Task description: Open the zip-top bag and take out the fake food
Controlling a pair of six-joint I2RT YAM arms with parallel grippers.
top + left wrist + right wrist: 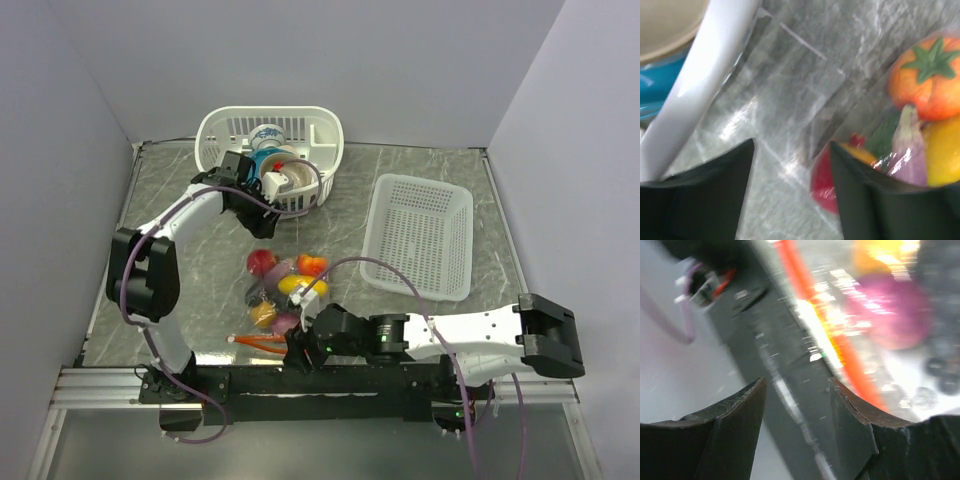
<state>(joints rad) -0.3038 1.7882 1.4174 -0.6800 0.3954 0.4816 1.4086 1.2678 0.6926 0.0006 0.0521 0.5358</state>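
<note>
The zip-top bag [281, 292] lies mid-surface with its long axis running near to far, the fake food [287, 285] bunched inside and the red-orange zip strip [257, 341] at the near end, close to the black rail [350, 380]. The right hand [298, 352] is the nearer one to that mouth, just to the right of the strip, fingers apart and pinching nothing that shows, though its own view is blurred. The left hand [248, 215] hangs at the bag's far, closed end, fingers also spread, with clear film below the gap and not clamped. The white basket [215, 130] sits just beyond it and could crowd that arm; the tray [450, 200] lies well apart to the right
</note>
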